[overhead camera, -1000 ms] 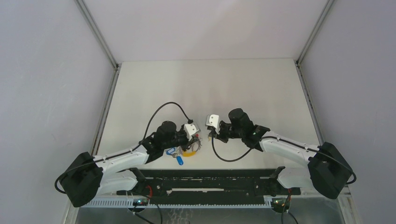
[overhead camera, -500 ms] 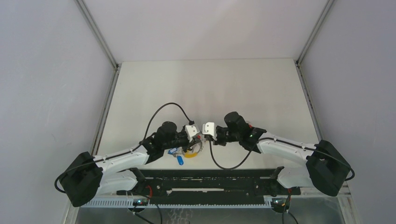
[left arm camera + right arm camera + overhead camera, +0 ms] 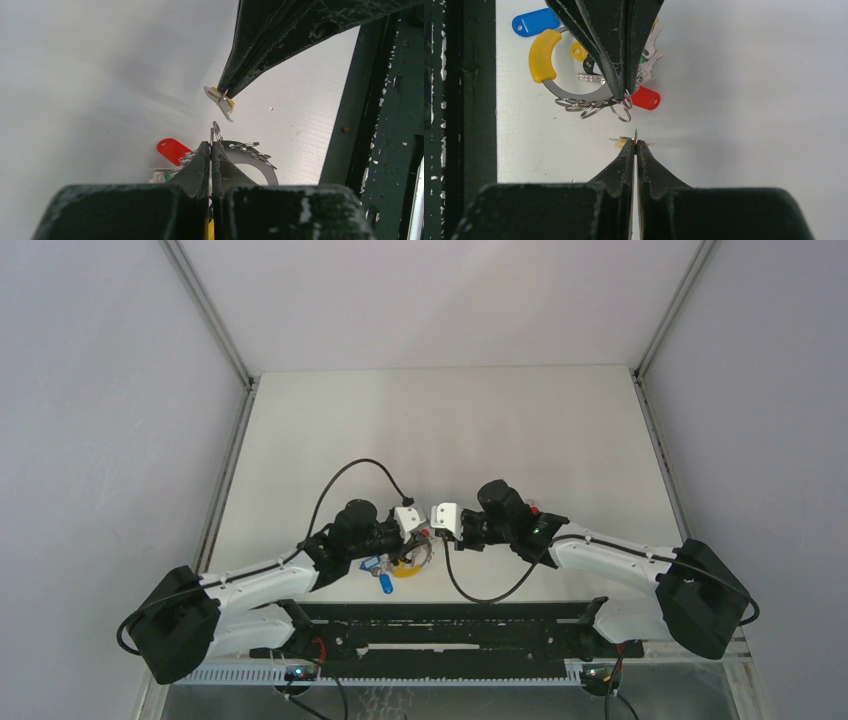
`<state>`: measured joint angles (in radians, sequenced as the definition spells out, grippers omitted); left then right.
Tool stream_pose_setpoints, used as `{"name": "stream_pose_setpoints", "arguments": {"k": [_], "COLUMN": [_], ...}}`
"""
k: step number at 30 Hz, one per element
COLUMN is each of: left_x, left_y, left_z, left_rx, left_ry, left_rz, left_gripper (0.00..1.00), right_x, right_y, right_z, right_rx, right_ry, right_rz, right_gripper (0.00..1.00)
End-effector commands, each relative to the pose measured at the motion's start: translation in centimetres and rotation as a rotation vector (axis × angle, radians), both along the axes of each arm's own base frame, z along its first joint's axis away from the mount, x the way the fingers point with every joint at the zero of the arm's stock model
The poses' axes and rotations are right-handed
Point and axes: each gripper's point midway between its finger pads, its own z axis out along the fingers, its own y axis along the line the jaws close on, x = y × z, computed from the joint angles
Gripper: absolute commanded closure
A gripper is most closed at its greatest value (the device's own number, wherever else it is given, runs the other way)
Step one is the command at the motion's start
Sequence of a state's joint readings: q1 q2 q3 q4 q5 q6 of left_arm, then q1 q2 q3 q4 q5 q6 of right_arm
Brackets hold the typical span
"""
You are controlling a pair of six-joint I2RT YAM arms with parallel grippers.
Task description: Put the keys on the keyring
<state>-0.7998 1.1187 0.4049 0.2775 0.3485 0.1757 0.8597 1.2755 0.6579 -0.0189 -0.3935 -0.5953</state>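
Note:
The keyring [image 3: 574,93] is a grey metal arc with a yellow part [image 3: 540,56]. It hangs over the white table, hung with blue [image 3: 534,22], red [image 3: 644,98] and green-headed keys. My left gripper [image 3: 211,145] is shut on one of its small split rings [image 3: 216,131], holding it upright. My right gripper [image 3: 635,142] is shut on a tiny yellow-headed key [image 3: 220,98]. The key hangs just short of that split ring without touching it. In the top view both grippers [image 3: 421,536] [image 3: 437,531] meet tip to tip above the keyring [image 3: 408,566]. Something red shows behind my right arm.
A black rail [image 3: 450,625] runs along the table's near edge, close beside the keyring [image 3: 459,100]. Black cables loop from both wrists [image 3: 360,468] [image 3: 480,585]. Grey walls stand at the left, right and back.
My right gripper has turned a little with the yellow key, its tips barely moving. The left gripper and the keyring have stayed in place.

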Motion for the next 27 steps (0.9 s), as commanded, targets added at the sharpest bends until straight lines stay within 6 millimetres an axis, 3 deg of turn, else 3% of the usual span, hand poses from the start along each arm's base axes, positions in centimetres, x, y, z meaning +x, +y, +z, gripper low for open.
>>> {"name": "stream_pose_setpoints", "arguments": {"k": [1, 11, 27], "left_x": [-0.8, -1.5, -2.2], "left_y": [-1.5, -1.2, -1.6], "left_z": [2.2, 2.9, 2.6], "left_rx": [-0.089, -0.122, -0.101], "left_ry": [-0.071, -0.091, -0.066], "left_rz": [-0.077, -0.092, -0.146], "left_gripper": [1.00, 1.00, 1.00], "right_x": [-0.5, -1.8, -1.5], "right_y": [1.9, 1.3, 0.5], "right_z": [1.8, 2.9, 2.6], "right_rx": [0.044, 0.140, 0.097], "right_ry": [-0.057, 0.010, -0.039], "right_rz": [0.070, 0.122, 0.078], "right_gripper": [1.00, 1.00, 1.00]}}
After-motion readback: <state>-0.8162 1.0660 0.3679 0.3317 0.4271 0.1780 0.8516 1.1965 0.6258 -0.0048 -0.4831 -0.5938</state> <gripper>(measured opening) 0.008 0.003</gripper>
